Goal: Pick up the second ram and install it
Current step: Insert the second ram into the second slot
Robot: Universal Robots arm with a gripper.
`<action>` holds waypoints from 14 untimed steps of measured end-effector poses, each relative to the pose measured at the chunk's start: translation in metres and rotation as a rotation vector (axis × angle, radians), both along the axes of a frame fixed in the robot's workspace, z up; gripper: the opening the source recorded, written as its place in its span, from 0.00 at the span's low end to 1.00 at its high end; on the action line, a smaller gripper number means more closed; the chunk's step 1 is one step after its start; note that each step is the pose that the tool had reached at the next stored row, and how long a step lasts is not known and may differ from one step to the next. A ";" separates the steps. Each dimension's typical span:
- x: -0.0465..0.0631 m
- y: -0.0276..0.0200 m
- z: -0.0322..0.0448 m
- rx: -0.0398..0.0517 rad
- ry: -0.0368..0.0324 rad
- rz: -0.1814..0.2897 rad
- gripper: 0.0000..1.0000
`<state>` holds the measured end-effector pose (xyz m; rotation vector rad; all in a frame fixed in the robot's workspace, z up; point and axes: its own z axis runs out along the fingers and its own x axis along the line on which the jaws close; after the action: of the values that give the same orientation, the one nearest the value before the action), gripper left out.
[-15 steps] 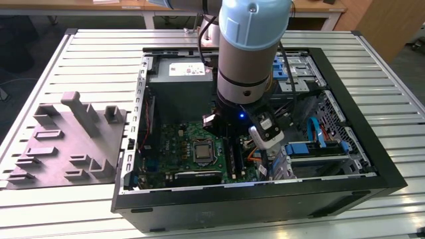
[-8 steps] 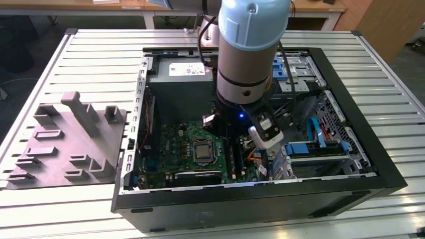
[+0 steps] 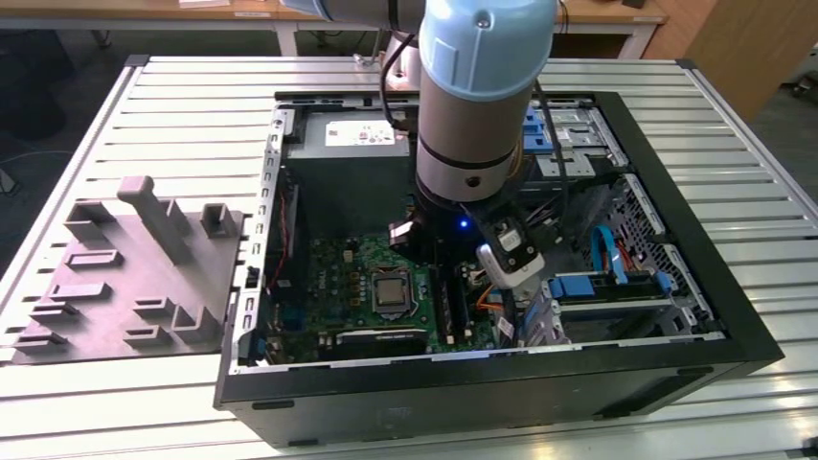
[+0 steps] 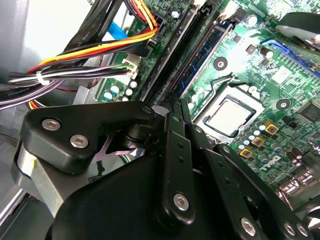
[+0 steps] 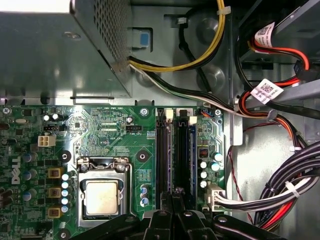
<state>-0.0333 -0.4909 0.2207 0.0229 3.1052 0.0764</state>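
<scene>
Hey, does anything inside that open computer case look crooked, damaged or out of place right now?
Nothing stands out. The gripper is over the memory slots of the motherboard; the cables are bundled beside the board, and the processor sits square in its socket.

**What the arm and picture edges are hiding**

In the exterior view the arm (image 3: 473,105) is covering the middle of the open computer case (image 3: 639,383), so the tool's fingertips are staying out of sight. In both wrist views the tool (image 5: 172,220) is running off the picture's edge, its linkage hiding the near end of the memory slots (image 5: 172,160). The surface (image 3: 192,96) is being cropped at its corners.
</scene>
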 end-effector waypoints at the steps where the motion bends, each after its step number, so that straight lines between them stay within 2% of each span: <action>1: 0.000 0.0000 0.0000 0.0000 0.0000 0.000 0.11; 14: 0.000 0.0000 -0.0052 0.0001 0.0000 0.000 0.11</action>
<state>-0.0334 -0.4909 0.2155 0.0230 3.1052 0.0766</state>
